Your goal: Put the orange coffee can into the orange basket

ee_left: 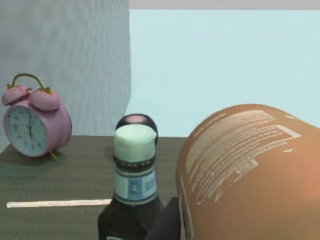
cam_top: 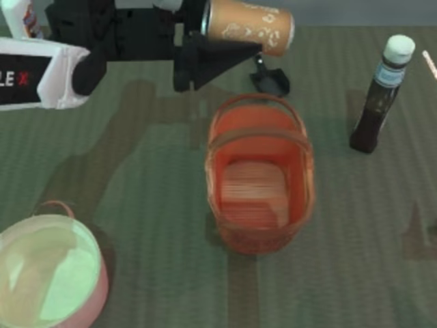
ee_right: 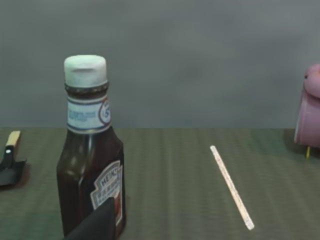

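The orange coffee can [cam_top: 249, 26] lies on its side in the air, tan-orange with pale print, and my left gripper [cam_top: 229, 39] is shut on it. It hangs just beyond the far rim of the orange basket [cam_top: 232, 205], an oval woven basket with a hoop handle in the middle of the table. In the left wrist view the can [ee_left: 250, 175] fills the near side beside one dark finger [ee_left: 167, 222]. My right arm is out of the top view; its wrist view shows only one dark finger [ee_right: 97, 224], with nothing held.
A dark sauce bottle [cam_top: 379, 96] with a white cap stands right of the basket. A pink tub [cam_top: 48, 273] sits at the front left. A small black scoop [cam_top: 270, 78] lies behind the basket. A white stick [ee_right: 231, 186] and a pink alarm clock [ee_left: 32, 122] are farther off.
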`<action>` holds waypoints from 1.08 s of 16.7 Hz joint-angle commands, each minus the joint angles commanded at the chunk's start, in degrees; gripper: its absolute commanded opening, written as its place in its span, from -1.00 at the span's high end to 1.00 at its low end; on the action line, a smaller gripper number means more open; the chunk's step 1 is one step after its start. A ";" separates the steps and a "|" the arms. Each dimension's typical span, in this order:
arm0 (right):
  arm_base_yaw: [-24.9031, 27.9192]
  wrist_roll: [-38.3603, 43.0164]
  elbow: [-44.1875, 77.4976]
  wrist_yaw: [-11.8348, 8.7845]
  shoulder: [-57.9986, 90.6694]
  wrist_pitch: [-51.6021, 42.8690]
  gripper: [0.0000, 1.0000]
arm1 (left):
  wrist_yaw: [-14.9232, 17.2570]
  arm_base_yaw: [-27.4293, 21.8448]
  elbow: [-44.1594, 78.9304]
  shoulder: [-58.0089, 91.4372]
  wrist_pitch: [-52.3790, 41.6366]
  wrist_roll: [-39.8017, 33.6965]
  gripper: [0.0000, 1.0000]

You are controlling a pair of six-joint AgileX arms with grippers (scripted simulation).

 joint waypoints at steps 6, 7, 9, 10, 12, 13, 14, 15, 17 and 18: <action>0.00 0.00 0.00 0.00 0.00 0.00 -1.00 | 0.44 0.21 -0.38 0.02 0.63 -0.20 1.00; 0.00 0.00 0.00 0.00 0.00 0.00 -1.00 | 0.48 0.20 -0.43 0.19 0.82 -0.20 1.00; 0.00 0.00 0.00 0.00 0.00 0.00 -1.00 | 0.62 0.32 -1.08 2.04 2.98 -0.24 1.00; 0.00 0.00 0.00 0.00 0.00 0.00 -1.00 | 0.64 0.47 -1.66 3.46 4.97 -0.26 1.00; 0.00 0.00 0.00 0.00 0.00 0.00 -1.00 | 0.64 0.83 -3.11 6.79 10.65 -0.28 1.00; 0.00 0.00 0.00 0.00 0.00 0.00 -1.00 | 0.68 0.97 -3.90 8.54 13.72 -0.30 1.00; 0.00 0.00 0.00 0.00 0.00 0.00 -1.00 | 0.72 1.09 -4.69 10.19 16.30 -0.33 1.00; 0.00 0.00 0.00 0.00 0.00 0.00 -1.00 | 0.72 1.21 -5.42 11.62 18.27 -0.39 1.00; 0.00 0.00 0.00 0.00 0.00 0.00 -1.00 | 0.66 1.37 -6.43 13.33 20.37 -0.51 1.00; 0.00 0.00 0.00 0.00 0.00 0.00 -1.00 | 0.65 1.39 -6.52 13.47 20.53 -0.52 1.00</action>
